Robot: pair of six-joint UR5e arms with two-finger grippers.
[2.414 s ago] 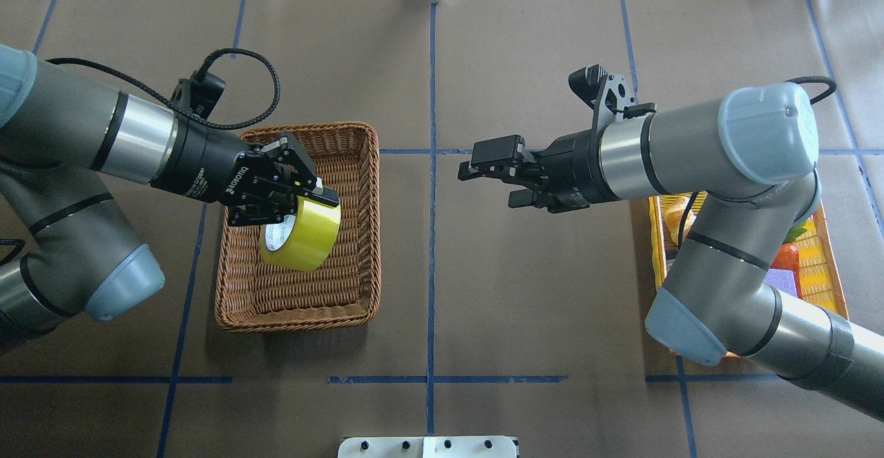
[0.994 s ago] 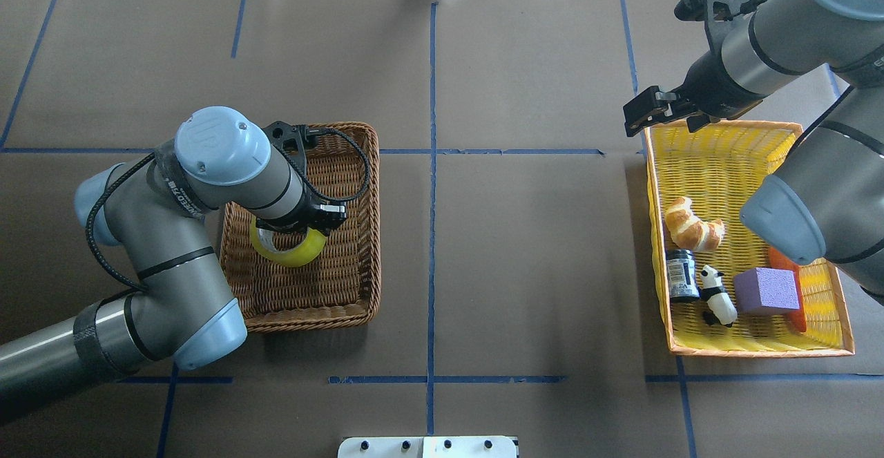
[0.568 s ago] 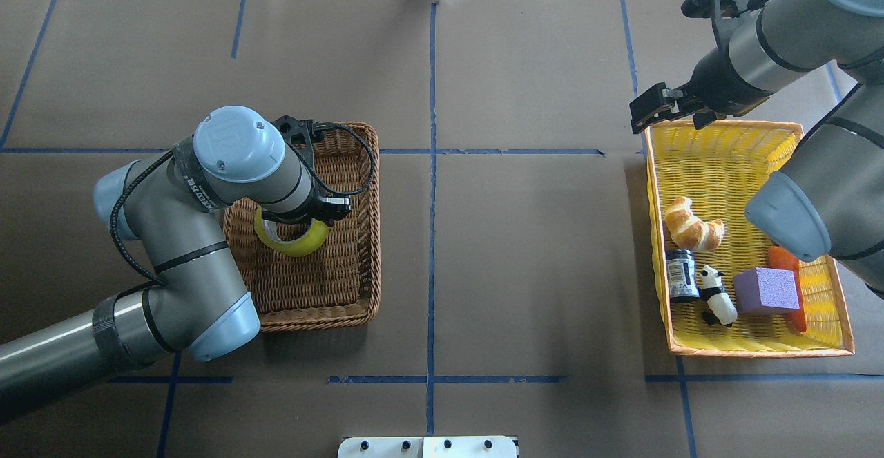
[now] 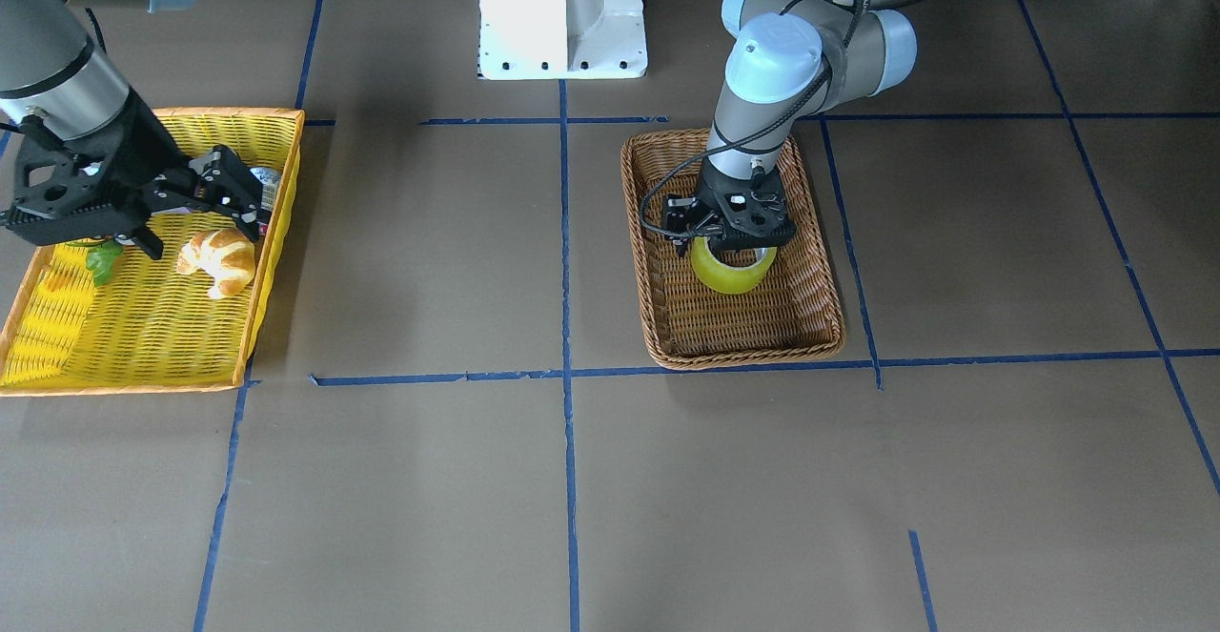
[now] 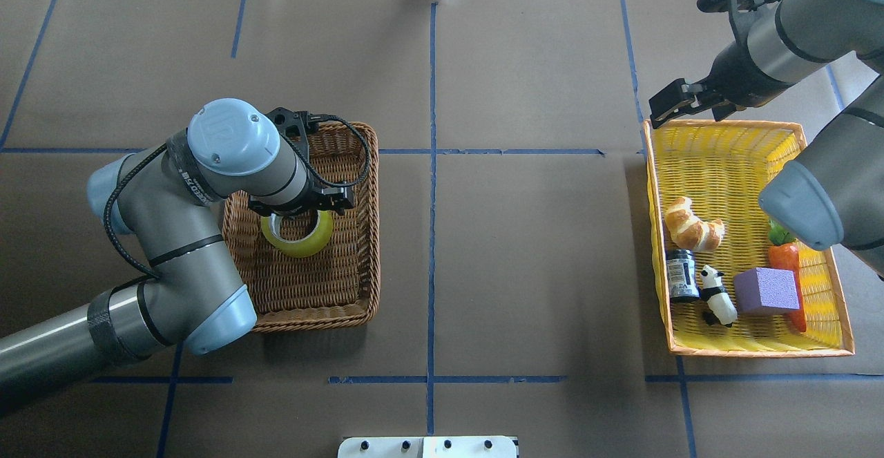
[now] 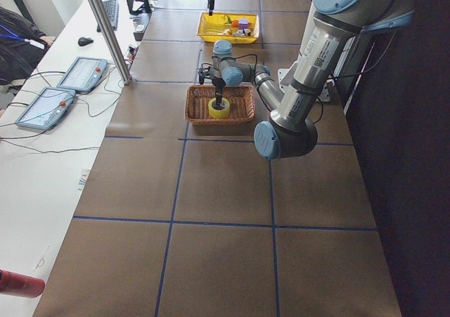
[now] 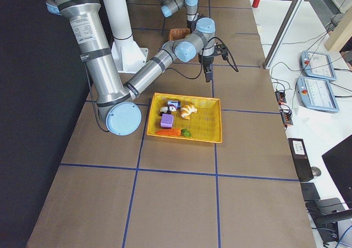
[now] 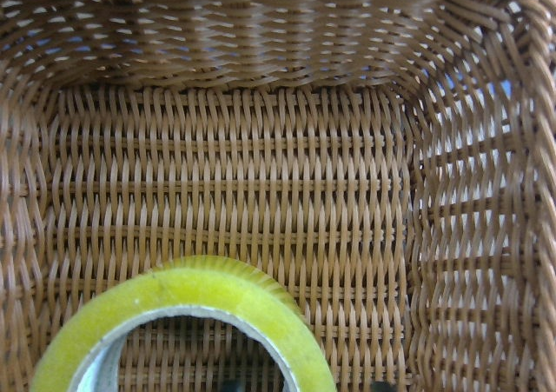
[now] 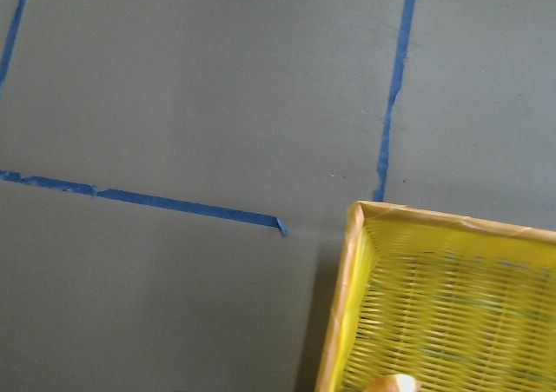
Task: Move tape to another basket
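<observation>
We find the tape (image 5: 297,235) in the basket (image 5: 359,258), left of centre, under the left fingers (image 4: 703,239) (not pinching it). The right fingers (image 5: 668,102) stand spread by the yellow tray's (image 5: 650,168) upper-left corner. The arm lettering (image 5: 190,185) is unreadable.

We count one tape roll (image 5: 298,245), one wicker basket (image 5: 371,251), one yellow tray (image 5: 725,161), one croissant (image 5: 693,225), one dark jar (image 5: 682,275), one panda figure (image 5: 715,296), one purple block (image 5: 765,291), one carrot (image 5: 786,259), on one desk (image 5: 525,251)

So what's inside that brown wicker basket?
Only the tape, lying flat on the basket floor. The left arm's jaws above cover part of it, but they do not grip it.
</observation>
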